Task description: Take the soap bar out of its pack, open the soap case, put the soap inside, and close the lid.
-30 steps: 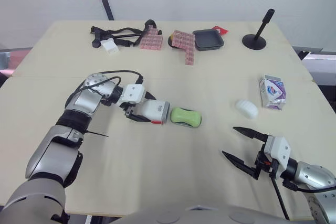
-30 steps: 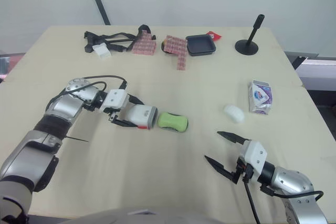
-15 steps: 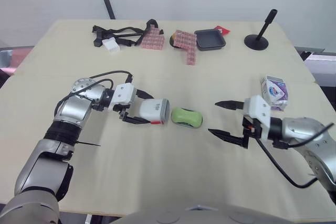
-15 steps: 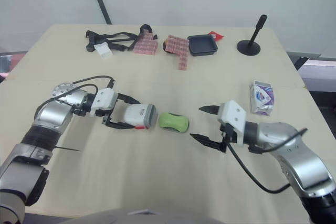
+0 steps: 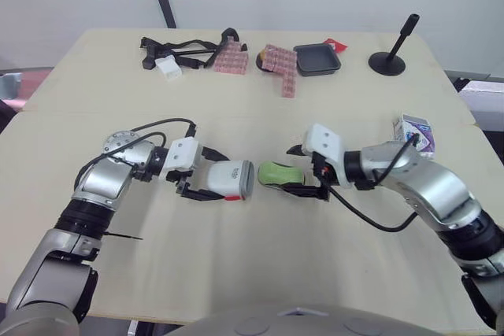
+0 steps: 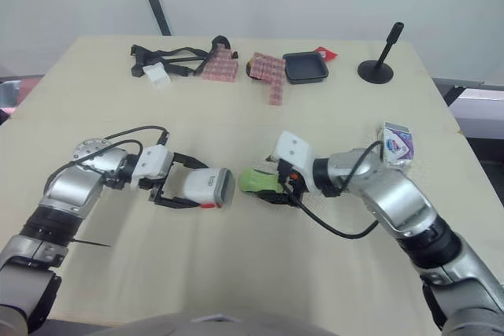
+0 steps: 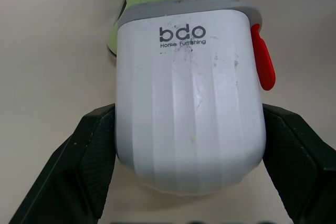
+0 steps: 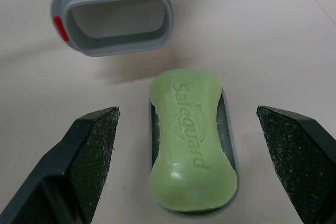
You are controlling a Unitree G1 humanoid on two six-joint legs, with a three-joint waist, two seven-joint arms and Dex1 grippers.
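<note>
Between the released right tool's (image 5: 293, 169) spread fingers: green soap (image 5: 277, 173) in its tray (image 8: 227, 124), on the surface (image 5: 252, 265). Reaching in low from the right. Just beside, left tool (image 5: 214, 178) grasping the white lid (image 7: 189, 103).

Soap (image 5: 277, 172) lies in the tray (image 8: 227, 129), right of the lid (image 5: 228, 180).

Left tool (image 5: 211, 181) clamps the lid (image 5: 231, 181); right tool (image 5: 287, 169) spread wide, forearms inward.
</note>
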